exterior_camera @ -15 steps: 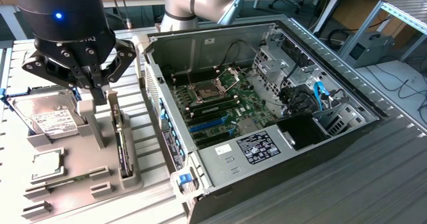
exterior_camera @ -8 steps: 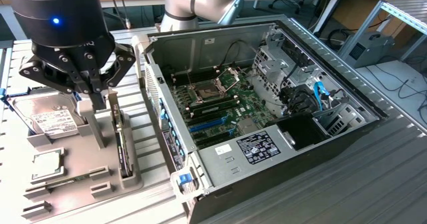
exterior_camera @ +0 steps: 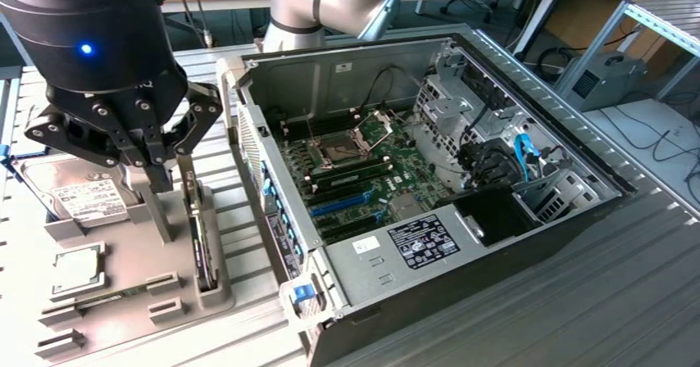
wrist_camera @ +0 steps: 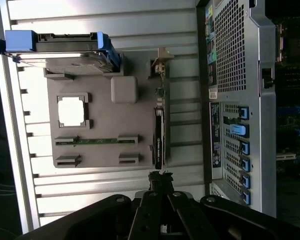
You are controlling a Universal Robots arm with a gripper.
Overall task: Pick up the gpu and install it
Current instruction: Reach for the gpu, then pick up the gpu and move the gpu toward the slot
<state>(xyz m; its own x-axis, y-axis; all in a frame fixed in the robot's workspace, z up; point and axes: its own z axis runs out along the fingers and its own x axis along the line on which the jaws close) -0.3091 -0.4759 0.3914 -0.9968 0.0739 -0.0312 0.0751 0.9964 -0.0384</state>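
The gpu (exterior_camera: 200, 248) is a slim dark card standing on edge in a slot along the side of the grey parts holder (exterior_camera: 131, 256) nearest the computer case. In the wrist view the gpu (wrist_camera: 159, 136) shows as a thin dark strip with a metal bracket end. My gripper (exterior_camera: 160, 173) hangs above the holder, a little to the exterior view's left of the card, shut with nothing between its fingers. Seen from the wrist, the closed gripper (wrist_camera: 160, 176) lines up just past one end of the card.
The open computer case (exterior_camera: 585, 162) lies to the exterior view's right, its motherboard showing blue expansion slots (exterior_camera: 341, 206). On the holder (wrist_camera: 105, 120) sit a hard drive (wrist_camera: 65, 52), a square processor chip (wrist_camera: 71, 111) and a memory stick (wrist_camera: 96, 141). The case's rear grille (wrist_camera: 230, 45) stands close beside the card.
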